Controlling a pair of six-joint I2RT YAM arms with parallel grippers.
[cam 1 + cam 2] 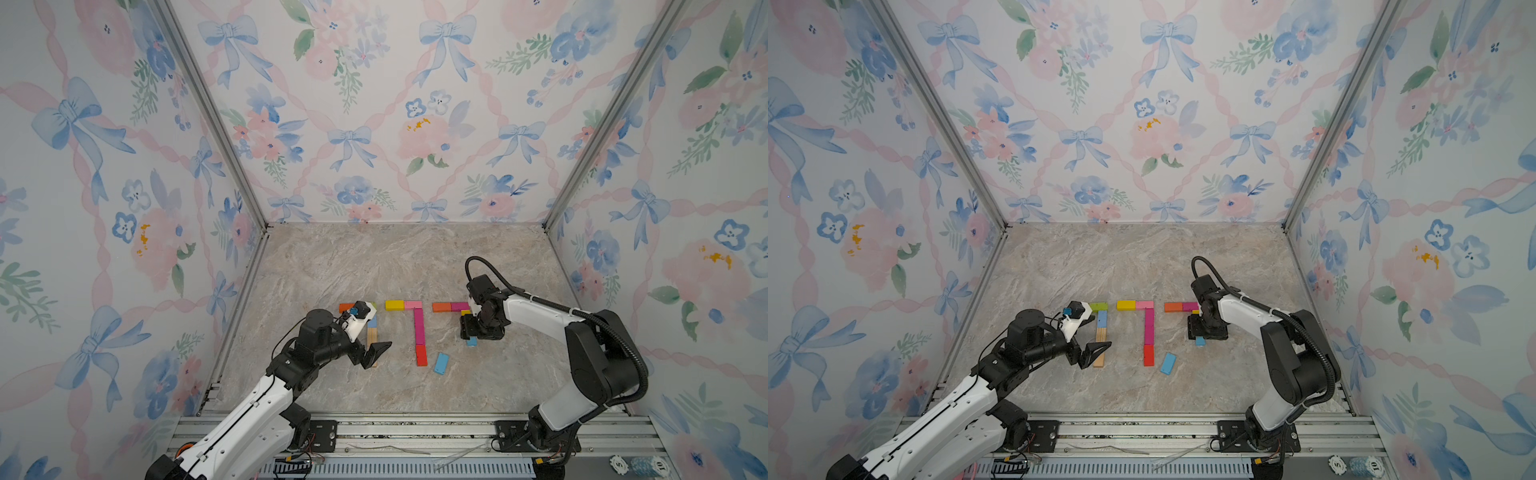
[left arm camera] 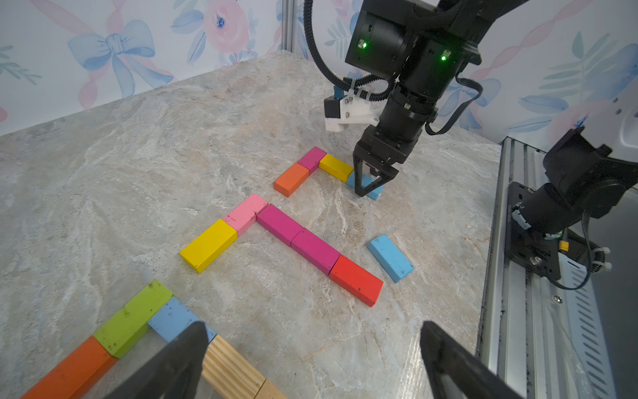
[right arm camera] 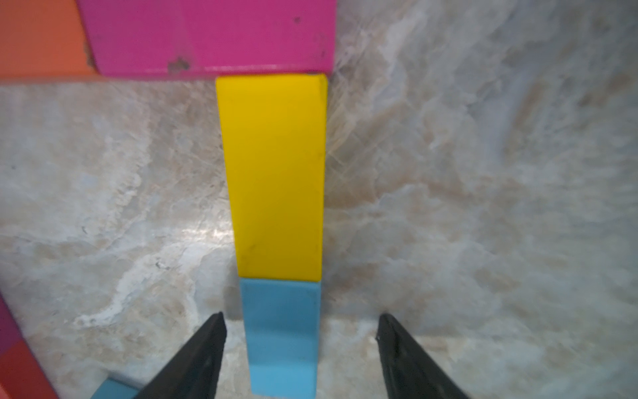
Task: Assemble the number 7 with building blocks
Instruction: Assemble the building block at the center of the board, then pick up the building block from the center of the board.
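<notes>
Right gripper (image 3: 300, 316) sits low over the unfinished 7 (image 1: 451, 306), jaws apart astride the blue block (image 3: 281, 342) with a gap each side, gripping nothing. That block lies flat, butted end-on to the yellow block (image 3: 276, 172) below the magenta block (image 3: 207, 34), extending the stem. Left gripper (image 2: 312, 326) hangs wide open and empty above the wooden block (image 2: 231, 369), clear of the work, while 1 loose blue block (image 1: 441, 363) lies askew nearby, judged the stem's next piece.
</notes>
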